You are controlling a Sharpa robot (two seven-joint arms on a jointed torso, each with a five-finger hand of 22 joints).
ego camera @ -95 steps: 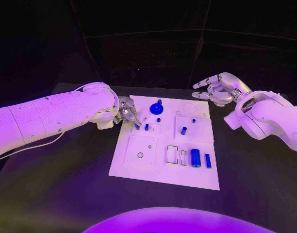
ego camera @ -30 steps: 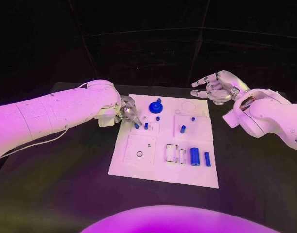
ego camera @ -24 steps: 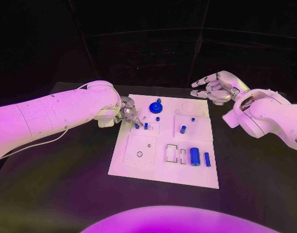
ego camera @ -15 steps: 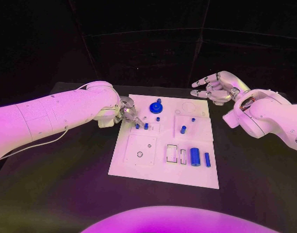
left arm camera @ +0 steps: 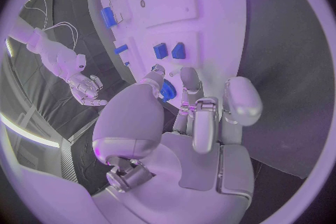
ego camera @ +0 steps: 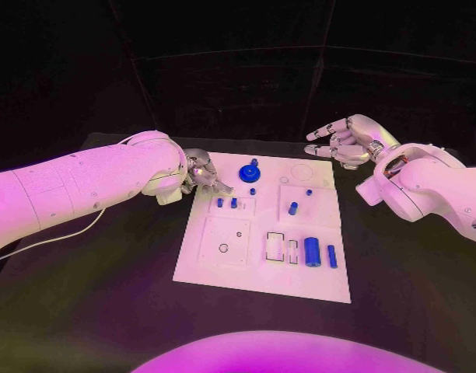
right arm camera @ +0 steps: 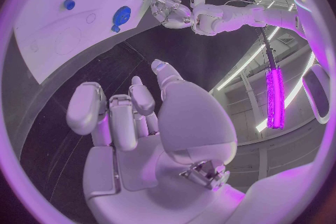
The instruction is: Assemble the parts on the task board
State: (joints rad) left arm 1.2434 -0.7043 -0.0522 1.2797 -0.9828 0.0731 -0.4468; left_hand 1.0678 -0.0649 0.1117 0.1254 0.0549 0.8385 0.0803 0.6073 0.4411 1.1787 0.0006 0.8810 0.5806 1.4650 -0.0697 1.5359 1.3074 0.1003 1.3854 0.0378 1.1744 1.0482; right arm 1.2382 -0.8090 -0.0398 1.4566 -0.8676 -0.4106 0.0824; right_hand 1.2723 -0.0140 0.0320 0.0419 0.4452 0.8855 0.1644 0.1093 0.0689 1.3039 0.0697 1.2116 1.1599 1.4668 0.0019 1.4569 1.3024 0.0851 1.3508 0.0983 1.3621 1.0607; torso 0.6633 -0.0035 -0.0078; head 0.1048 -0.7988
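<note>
task board (ego camera: 263, 268): lying mid-table, two small blue pegs (ego camera: 225, 203) standing in its far-left block
left hand (ego camera: 205, 177): hovering at board's far-left edge, fingers loosely curled, holding nothing
right hand (ego camera: 348, 141): idling off far-right corner, fingers spread, empty
step tip: probably reaching for the next part; approach slowly, avoiding the seated pegs

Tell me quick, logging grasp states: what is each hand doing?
Left hand: open, holding nothing, over the task board.
Right hand: open, empty.

No readable text, label, brand, number or sign in any view.
</note>
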